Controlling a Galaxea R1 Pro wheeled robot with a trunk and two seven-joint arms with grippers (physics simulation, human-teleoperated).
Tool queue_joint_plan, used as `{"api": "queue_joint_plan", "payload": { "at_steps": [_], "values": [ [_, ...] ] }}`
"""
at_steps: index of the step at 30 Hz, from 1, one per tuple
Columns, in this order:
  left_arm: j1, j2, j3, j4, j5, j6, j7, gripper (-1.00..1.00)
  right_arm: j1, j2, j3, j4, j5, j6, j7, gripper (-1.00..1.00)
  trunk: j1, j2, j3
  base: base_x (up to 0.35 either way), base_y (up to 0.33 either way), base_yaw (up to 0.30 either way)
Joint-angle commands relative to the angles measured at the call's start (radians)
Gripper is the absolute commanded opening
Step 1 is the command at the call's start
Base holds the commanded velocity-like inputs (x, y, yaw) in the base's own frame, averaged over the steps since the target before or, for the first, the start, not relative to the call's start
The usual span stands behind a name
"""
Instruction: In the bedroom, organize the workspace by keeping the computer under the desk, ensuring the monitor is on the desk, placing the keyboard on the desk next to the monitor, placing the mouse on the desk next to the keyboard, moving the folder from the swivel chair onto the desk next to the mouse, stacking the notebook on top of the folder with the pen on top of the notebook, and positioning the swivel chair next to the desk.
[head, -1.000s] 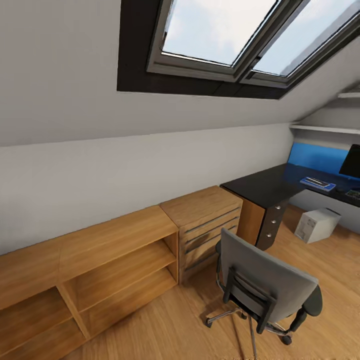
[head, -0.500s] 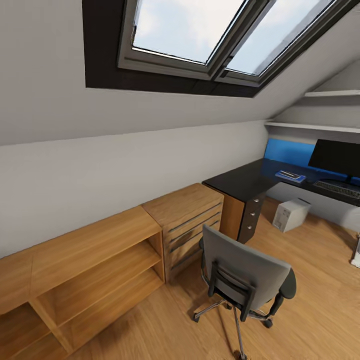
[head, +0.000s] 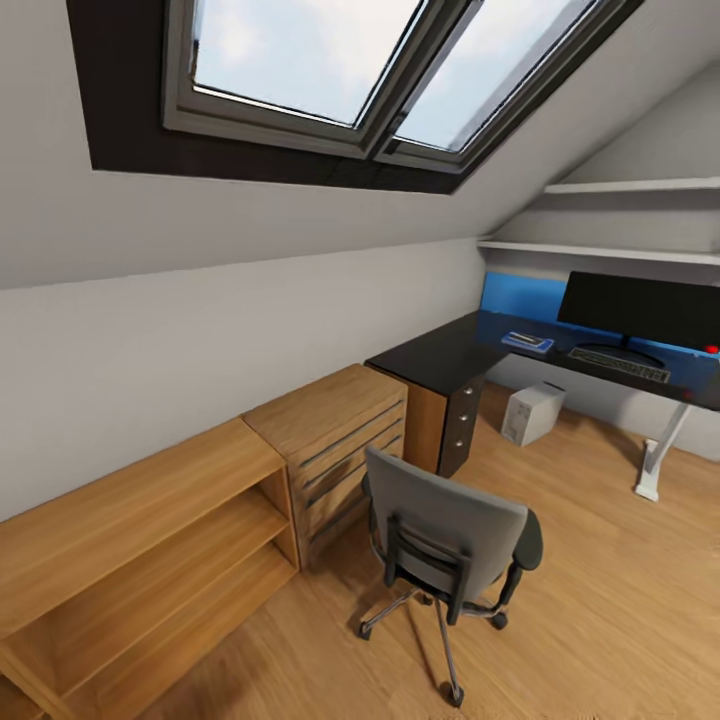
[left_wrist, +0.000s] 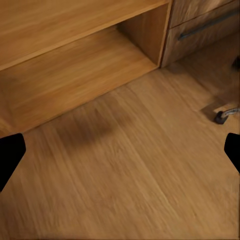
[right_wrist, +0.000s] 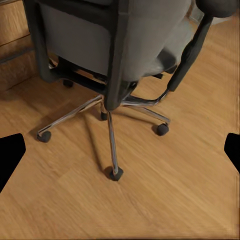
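The swivel chair stands on the wood floor with its grey back toward me, a short way off the desk. On the black desk top stand the monitor and, in front of it, the keyboard. The blue folder lies on the desk to their left with the dark notebook on it. The white computer sits on the floor under the desk. Pen and mouse are too small to make out. My left gripper is open over bare floor. My right gripper is open above the chair's chrome base.
A low open wood shelf unit and a wood dresser line the wall left of the desk. A skylight sits in the sloped ceiling. A white desk leg stands at the right. One chair caster shows near the left gripper.
The head view has swung to the right, so the whole picture slid left; the monitor, keyboard and desk leg have come fully into view. The things themselves have not moved.
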Motion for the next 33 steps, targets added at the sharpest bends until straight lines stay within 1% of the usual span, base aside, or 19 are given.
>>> {"api": "queue_joint_plan", "payload": {
  "at_steps": [1,33],
  "values": [
    [-0.001,0.0,-0.009,0.0,-0.001,-0.002,0.01,1.0,-0.002,0.0,-0.008,0.002,0.011,-0.003,-0.005,1.0,0.001,-0.002,-0.002,0.0,0.0,-0.294],
    [-0.001,0.0,-0.009,0.0,-0.001,-0.002,0.01,1.0,-0.001,-0.001,-0.006,0.002,0.014,-0.003,-0.003,1.0,0.001,-0.002,-0.002,0.0,0.001,-0.299]
  ]
}}
